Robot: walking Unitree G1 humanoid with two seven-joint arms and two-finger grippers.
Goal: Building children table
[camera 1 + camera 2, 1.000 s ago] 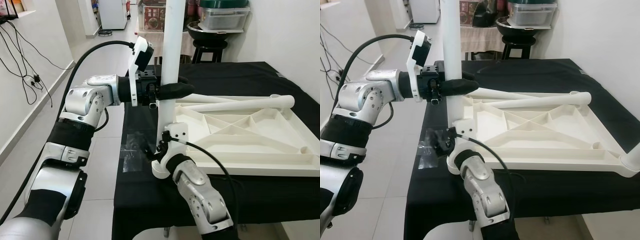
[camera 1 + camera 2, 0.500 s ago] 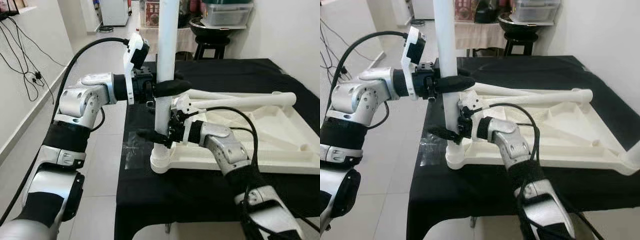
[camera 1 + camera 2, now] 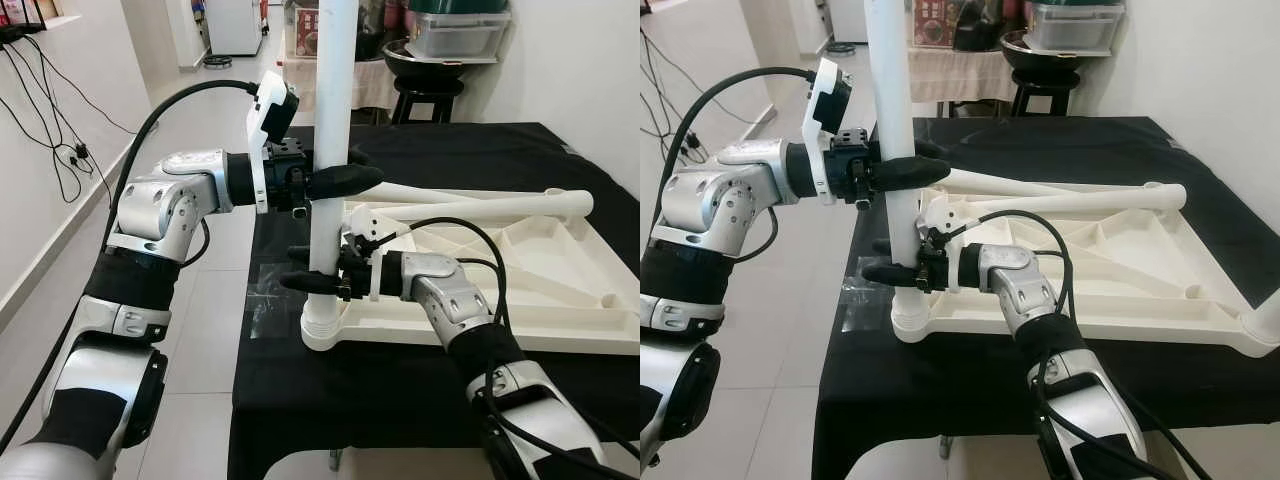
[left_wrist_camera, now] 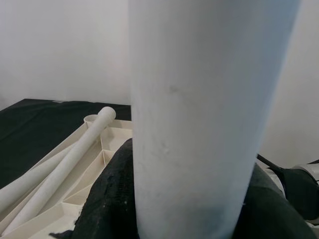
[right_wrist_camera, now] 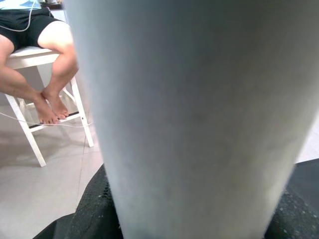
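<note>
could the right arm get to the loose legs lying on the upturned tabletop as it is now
Probably not yet. The right end effector is closed around the upright leg low down, with the left end effector higher up. The loose legs lie uncovered just behind it, so it must let go first.

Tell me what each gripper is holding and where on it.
Both hold the upright white table leg: the left gripper around its middle, the right gripper lower, just above its socket.

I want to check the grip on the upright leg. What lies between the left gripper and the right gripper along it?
A bare stretch of the upright white leg, seen in the left eye view: the left gripper clasps it higher, the right gripper lower.
</note>
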